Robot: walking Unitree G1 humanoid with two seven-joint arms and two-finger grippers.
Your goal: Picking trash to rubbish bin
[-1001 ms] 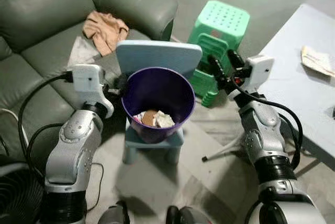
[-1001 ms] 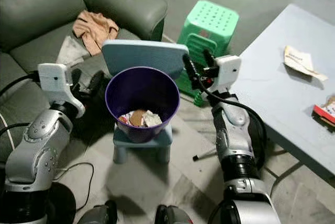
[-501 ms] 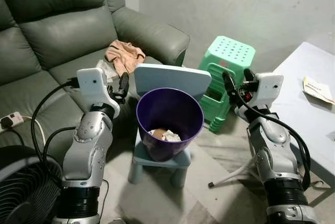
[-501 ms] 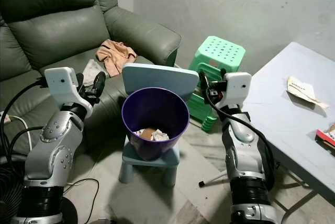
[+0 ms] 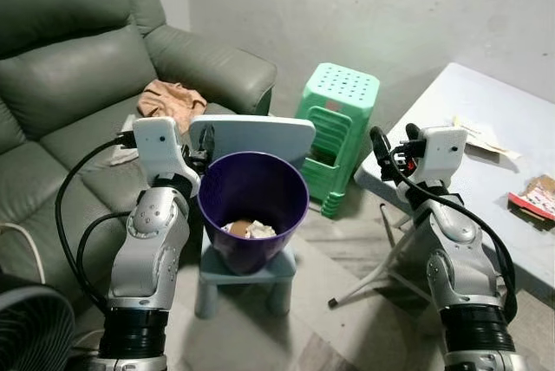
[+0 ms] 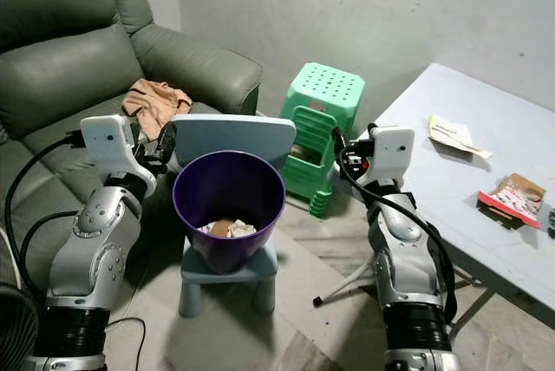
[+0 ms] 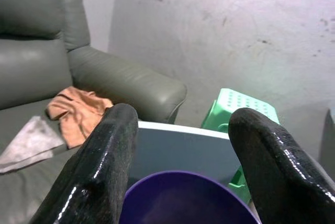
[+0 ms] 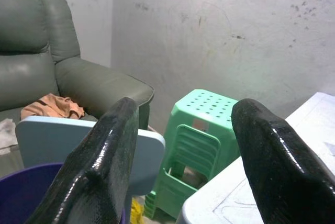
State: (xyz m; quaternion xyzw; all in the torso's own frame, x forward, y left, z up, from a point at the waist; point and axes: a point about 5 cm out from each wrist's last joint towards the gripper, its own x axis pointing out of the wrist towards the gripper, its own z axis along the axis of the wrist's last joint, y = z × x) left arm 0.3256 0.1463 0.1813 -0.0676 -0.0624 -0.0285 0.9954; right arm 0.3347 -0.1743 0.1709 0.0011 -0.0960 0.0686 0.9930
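A purple rubbish bin (image 5: 251,202) stands on a small pale-blue chair (image 5: 251,133) in front of me. Crumpled paper and brown scraps (image 5: 248,230) lie at its bottom. My left gripper (image 5: 206,139) is raised beside the bin's left rim, open and empty; in the left wrist view the left gripper (image 7: 180,119) looks over the rim. My right gripper (image 5: 395,139) is held up to the right of the bin, open with nothing in it. On the grey table (image 5: 451,163) lie a crumpled paper (image 5: 479,133) and a red-edged wrapper (image 5: 538,197).
A green plastic stool stack (image 5: 336,133) stands behind the bin, between the chair and the table. A grey-green sofa (image 5: 78,76) with an orange cloth (image 5: 169,97) runs along the left. A fan (image 5: 30,332) sits at lower left. White table legs (image 5: 373,263) cross the floor.
The camera has tilted up and turned right, so the wall and more of the table show. Both grippers stay open at either side of the bin; the bin has not moved.
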